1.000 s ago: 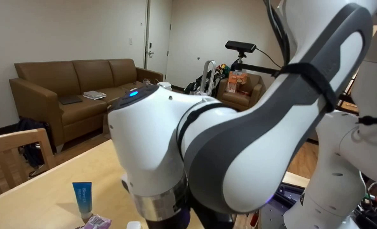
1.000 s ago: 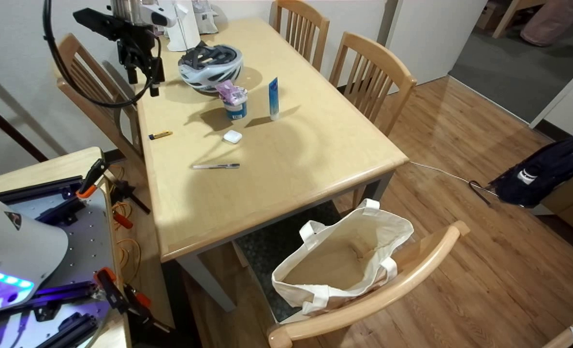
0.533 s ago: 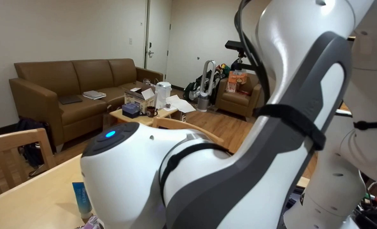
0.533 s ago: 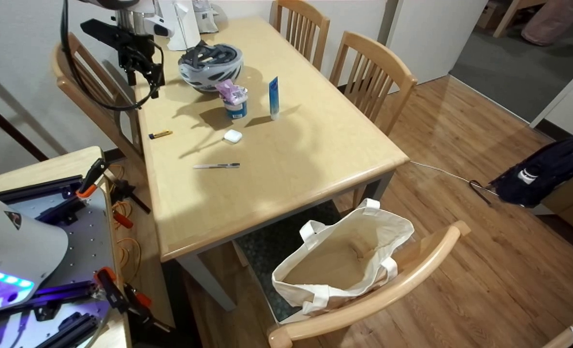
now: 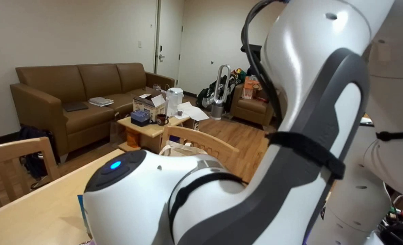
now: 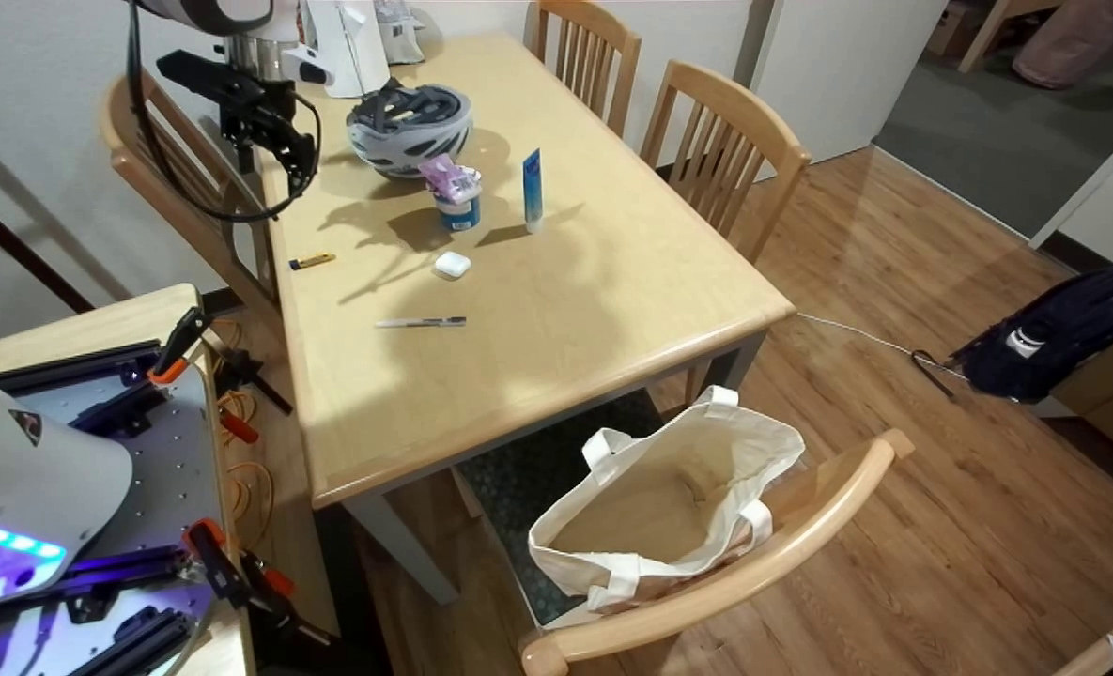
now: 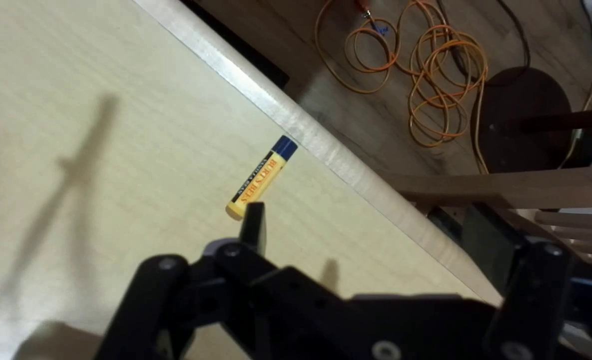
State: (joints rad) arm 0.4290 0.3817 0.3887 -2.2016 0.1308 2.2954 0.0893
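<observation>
- Lip balm tube (image 7: 260,180) lies by the table edge (image 7: 333,152), likely light, stiff, slippery.
- Its yellow middle looks best to pinch; my claw (image 7: 369,227) stands spread apart, empty.

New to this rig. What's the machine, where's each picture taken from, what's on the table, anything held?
The machine is a jointed white-and-grey robot arm ending in a black gripper. Two pictures are exterior views, taken from different places around it; the wrist view comes from a camera carried on the arm, looking past the gripper down at the table.

On the table lie a yellow lip balm near the edge, a pen and a small white case. Beyond them, in an exterior view, are a blue-and-white tub with a purple wrapper at its top, an upright blue tube and a bicycle helmet. An open tote bag sits on a chair.

Nothing is held: the gripper is open, jaws apart, and the lip balm lies free.
</observation>
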